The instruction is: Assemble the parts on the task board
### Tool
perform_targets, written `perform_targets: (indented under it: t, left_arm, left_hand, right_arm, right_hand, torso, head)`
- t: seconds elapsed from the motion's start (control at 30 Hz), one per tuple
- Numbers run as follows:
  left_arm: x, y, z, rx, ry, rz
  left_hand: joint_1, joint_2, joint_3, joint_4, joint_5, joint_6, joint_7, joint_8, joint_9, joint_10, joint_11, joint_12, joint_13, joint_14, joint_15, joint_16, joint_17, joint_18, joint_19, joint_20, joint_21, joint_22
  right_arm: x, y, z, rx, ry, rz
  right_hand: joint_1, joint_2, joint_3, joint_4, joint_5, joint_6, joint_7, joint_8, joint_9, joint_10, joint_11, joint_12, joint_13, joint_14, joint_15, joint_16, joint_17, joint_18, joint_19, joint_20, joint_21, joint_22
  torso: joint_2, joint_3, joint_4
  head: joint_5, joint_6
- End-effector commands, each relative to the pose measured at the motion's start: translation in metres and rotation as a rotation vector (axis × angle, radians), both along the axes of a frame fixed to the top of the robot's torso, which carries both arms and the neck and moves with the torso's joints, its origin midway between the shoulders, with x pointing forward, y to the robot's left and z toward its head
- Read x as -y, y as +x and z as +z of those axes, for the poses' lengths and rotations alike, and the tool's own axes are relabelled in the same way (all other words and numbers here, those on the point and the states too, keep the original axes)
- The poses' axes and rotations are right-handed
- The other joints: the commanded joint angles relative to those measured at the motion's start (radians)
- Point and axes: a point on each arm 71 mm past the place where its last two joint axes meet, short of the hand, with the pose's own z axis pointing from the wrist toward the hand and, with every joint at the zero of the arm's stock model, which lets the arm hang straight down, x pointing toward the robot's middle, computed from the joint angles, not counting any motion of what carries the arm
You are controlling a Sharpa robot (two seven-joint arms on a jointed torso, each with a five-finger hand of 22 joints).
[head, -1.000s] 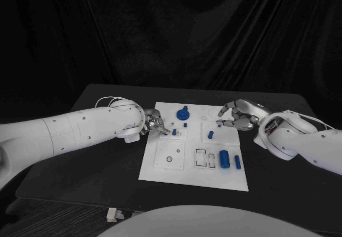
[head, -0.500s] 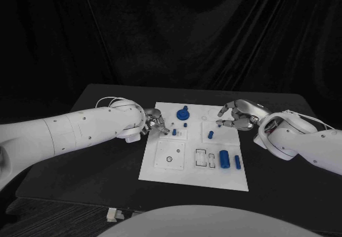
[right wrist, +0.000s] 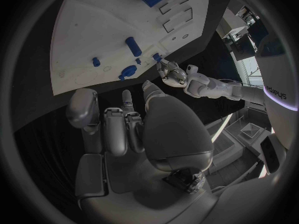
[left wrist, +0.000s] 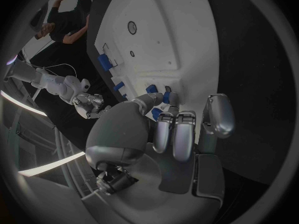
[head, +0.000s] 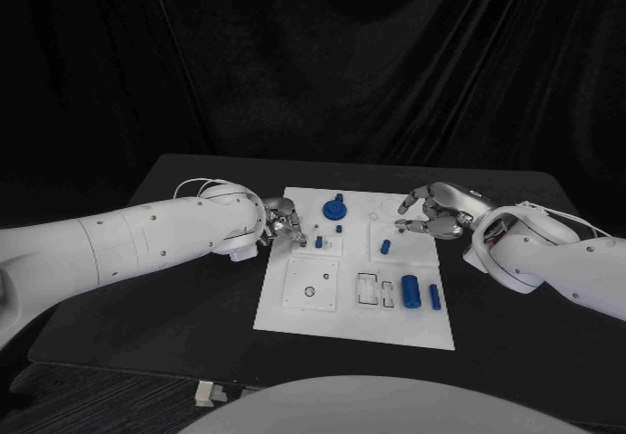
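The white task board (head: 298, 312) lies in the middle of the black table. On it are a blue round gear-like part (head: 336, 210), a small peg (head: 318, 241), another peg (head: 386, 245) and two blue cylinders (head: 410, 291) lying side by side. My left hand (head: 285, 222) hovers at the board's left edge, its fingertips (left wrist: 167, 97) just short of the small peg (left wrist: 151, 88), and a small part is most likely in its grasp. My right hand (head: 431, 213) hangs over the board's far right edge with loosely bent fingers (right wrist: 116, 124) and holds nothing.
Empty rectangular slots (head: 378, 289) and a ring-shaped hole (head: 309, 291) mark the near part of the board. Bare black table (head: 195, 316) surrounds the board on every side. A black curtain closes off the back.
My left hand's fingers have drawn back slightly from the small peg. The right hand and the parts have not moved.
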Motion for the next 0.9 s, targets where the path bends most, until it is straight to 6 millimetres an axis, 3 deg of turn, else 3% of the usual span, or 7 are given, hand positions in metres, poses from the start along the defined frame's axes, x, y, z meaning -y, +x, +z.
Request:
perform_targets:
  t: [0.03, 0.47, 0.77, 0.9]
  left_arm:
    - [0.003, 0.000, 0.001, 0.013, -0.024, -0.006]
    - [-0.003, 0.000, 0.006, 0.063, -0.061, 0.012]
    - [-0.008, 0.002, 0.023, 0.055, -0.057, -0.025]
    - [-0.010, 0.004, 0.031, -0.017, -0.003, -0.072]
  left_hand:
    - [-0.003, -0.012, 0.029, -0.021, -0.001, 0.034, -0.027, -0.001, -0.003, 0.073, -0.009, 0.001, 0.238, 0.064, -0.005, -0.002, 0.220, 0.012, 0.005, -0.003, 0.005, 0.156]
    - [-0.022, -0.020, 0.061, -0.031, 0.019, 0.042, -0.027, -0.001, -0.011, 0.068, -0.010, -0.003, 0.233, 0.064, -0.007, -0.003, 0.218, 0.012, 0.005, -0.005, 0.006, 0.156]
    - [-0.033, -0.023, 0.076, -0.029, 0.036, 0.059, -0.029, 0.005, -0.014, 0.061, -0.012, -0.008, 0.226, 0.063, -0.008, -0.003, 0.217, 0.012, 0.003, -0.006, 0.004, 0.155]
    - [-0.053, -0.029, 0.085, -0.019, 0.008, 0.099, -0.038, 0.005, -0.031, 0.069, -0.018, -0.003, 0.232, 0.069, -0.013, -0.001, 0.223, 0.012, 0.006, -0.009, 0.007, 0.156]
  right_arm:
    - [0.001, 0.000, -0.002, -0.008, -0.006, -0.015]
    - [0.000, 0.000, -0.003, -0.016, -0.010, -0.016]
    - [0.000, 0.000, -0.004, -0.024, -0.014, -0.017]
    - [0.000, 0.000, -0.004, -0.028, -0.015, -0.016]
  right_hand:
    - [0.001, 0.009, 0.001, 0.006, 0.006, 0.007, 0.003, 0.000, -0.001, 0.070, 0.007, -0.002, 0.227, 0.057, 0.008, -0.004, 0.154, -0.010, -0.002, 0.006, -0.006, 0.132]
    - [0.003, 0.009, 0.002, 0.005, 0.007, 0.008, 0.003, 0.000, -0.001, 0.069, 0.007, -0.003, 0.226, 0.057, 0.008, -0.005, 0.152, -0.010, -0.003, 0.006, -0.009, 0.132]
    - [0.005, 0.011, 0.004, 0.004, 0.008, 0.009, 0.003, 0.000, -0.002, 0.069, 0.007, -0.003, 0.226, 0.057, 0.008, -0.005, 0.152, -0.010, -0.004, 0.006, -0.010, 0.132]
    - [0.007, 0.012, 0.005, 0.003, 0.009, 0.010, 0.003, 0.000, -0.002, 0.069, 0.007, -0.003, 0.226, 0.056, 0.008, -0.006, 0.152, -0.010, -0.004, 0.006, -0.011, 0.131]
  torso:
    - [0.000, 0.0001, -0.0005]
    - [0.000, -0.0005, -0.0013]
    - [0.000, 0.0011, 0.0005]
    - [0.000, 0.0010, -0.0001]
  head:
    - [0.000, 0.000]
    - [-0.001, 0.000]
    - [-0.005, 0.000]
    - [-0.006, 0.000]
